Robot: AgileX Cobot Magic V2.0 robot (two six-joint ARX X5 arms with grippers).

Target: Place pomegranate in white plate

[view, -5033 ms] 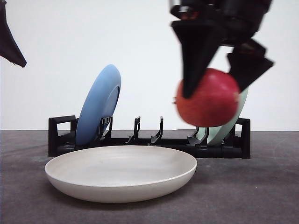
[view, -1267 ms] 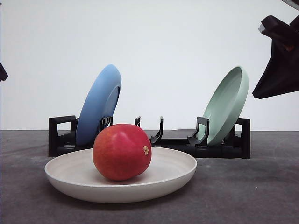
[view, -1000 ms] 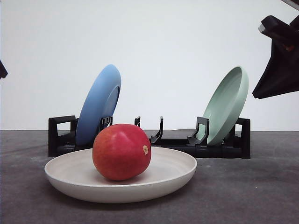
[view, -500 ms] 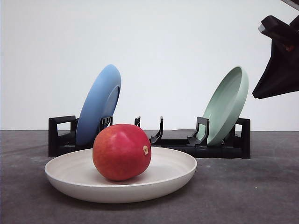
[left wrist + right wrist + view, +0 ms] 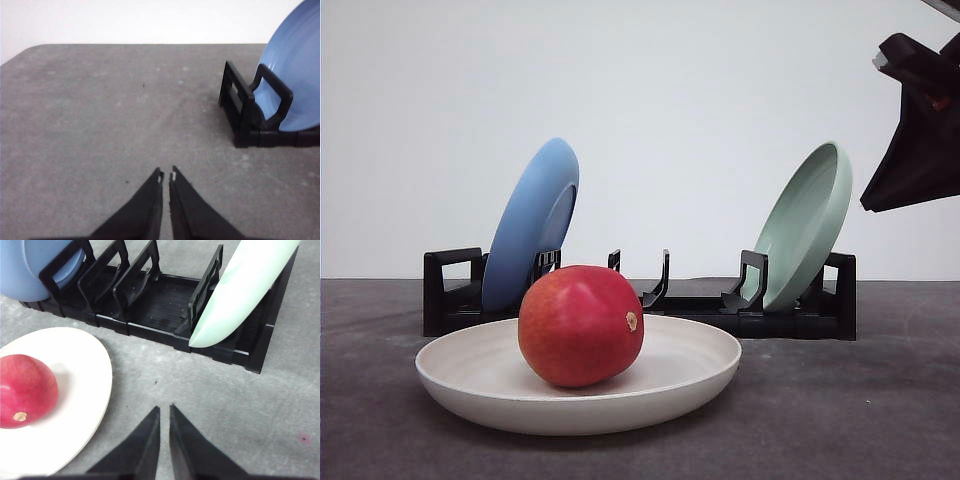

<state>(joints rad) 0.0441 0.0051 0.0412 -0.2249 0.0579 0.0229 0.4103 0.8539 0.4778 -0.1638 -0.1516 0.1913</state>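
Observation:
The red pomegranate (image 5: 581, 325) lies inside the white plate (image 5: 700, 370) at the front of the table, its tan spot facing right. From the right wrist, the pomegranate (image 5: 24, 397) rests in the white plate (image 5: 90, 370) off to one side. My right gripper (image 5: 164, 409) is shut with nothing in it, held high over the table's right side, apart from the fruit; part of it (image 5: 920, 130) shows dark at the front view's right edge. My left gripper (image 5: 166, 175) is shut and empty above bare tabletop near the rack's blue-plate end.
A black dish rack (image 5: 640, 300) stands behind the white plate. It holds a blue plate (image 5: 532, 222) at its left end and a pale green plate (image 5: 808, 222) at its right end, both leaning upright. Grey tabletop (image 5: 850, 420) lies to the right of the white plate.
Five seconds ago my right gripper held the pomegranate in the air; it now lies in the white plate. Over the last second, the left gripper's tip stayed out of the front view.

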